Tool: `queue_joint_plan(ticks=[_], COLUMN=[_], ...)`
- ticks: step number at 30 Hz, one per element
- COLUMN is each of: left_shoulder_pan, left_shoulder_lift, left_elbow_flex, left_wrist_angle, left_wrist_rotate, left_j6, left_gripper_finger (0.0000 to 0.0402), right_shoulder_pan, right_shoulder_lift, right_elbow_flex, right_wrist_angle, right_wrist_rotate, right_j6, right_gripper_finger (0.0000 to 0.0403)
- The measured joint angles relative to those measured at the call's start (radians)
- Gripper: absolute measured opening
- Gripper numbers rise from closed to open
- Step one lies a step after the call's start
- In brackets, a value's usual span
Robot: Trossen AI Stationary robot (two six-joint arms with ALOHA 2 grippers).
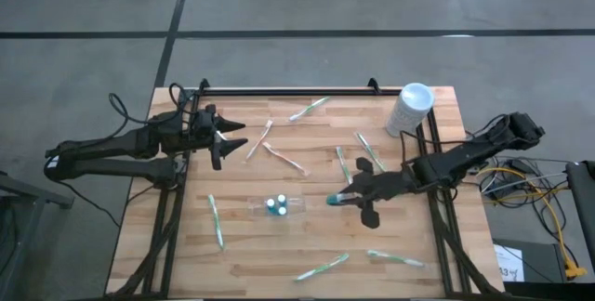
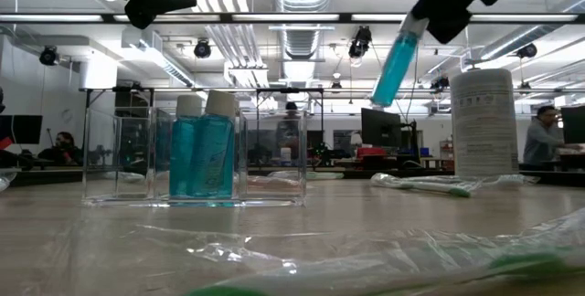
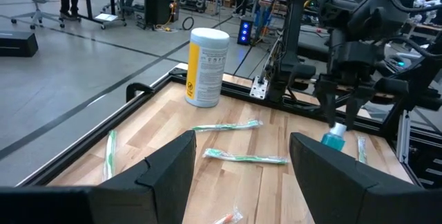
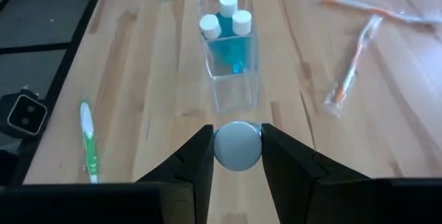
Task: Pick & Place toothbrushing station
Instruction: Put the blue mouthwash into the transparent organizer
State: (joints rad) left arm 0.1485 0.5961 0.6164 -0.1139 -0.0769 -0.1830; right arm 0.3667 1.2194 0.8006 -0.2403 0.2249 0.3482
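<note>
Over on the left side we've got the left hand parked above the back-left part of the wooden surface, fingers spread wide with nothing in them. Just ahead of it lie two orange-handled toothbrushes, wrapped in clear plastic. Nearer the front-left edge there's a green wrapped toothbrush lying by itself, with plenty of bare wood around it.

Around the middle sits the clear organizer box, holding three blue mouthwash bottles with white caps bunched in the middle section; the rest of the box looks free. We see open wood on all sides of it, so there's room to come in from the right.

Right of that, the right hand is clenched on another blue mouthwash bottle, held up off the surface, tilted, near the box's right end but not touching it.

More green toothbrushes are scattered behind the right hand, and two more lie close to the front edge. A white wipes canister stands upright at the back-right corner, just beside the black frame rail.
</note>
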Motion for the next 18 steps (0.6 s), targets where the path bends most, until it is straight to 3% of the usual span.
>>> queue_joint_plan(ticks=[12, 18], left_shoulder_pan=[0.0, 0.0], left_shoulder_lift=[0.0, 0.0], left_elbow_flex=[0.0, 0.0], left_wrist_angle=[0.0, 0.0], left_wrist_rotate=[0.004, 0.004], left_j6=[0.0, 0.0], left_gripper_finger=[0.0239, 0.0239], right_shoulder_pan=[-0.083, -0.121], right_shoulder_lift=[0.24, 0.346], right_elbow_flex=[0.371, 0.51], right_wrist_angle=[-0.333, -0.353], right_wrist_rotate=[-0.065, -0.113], right_j6=[-0.123, -0.228], right_gripper_finger=[0.0107, 0.0107])
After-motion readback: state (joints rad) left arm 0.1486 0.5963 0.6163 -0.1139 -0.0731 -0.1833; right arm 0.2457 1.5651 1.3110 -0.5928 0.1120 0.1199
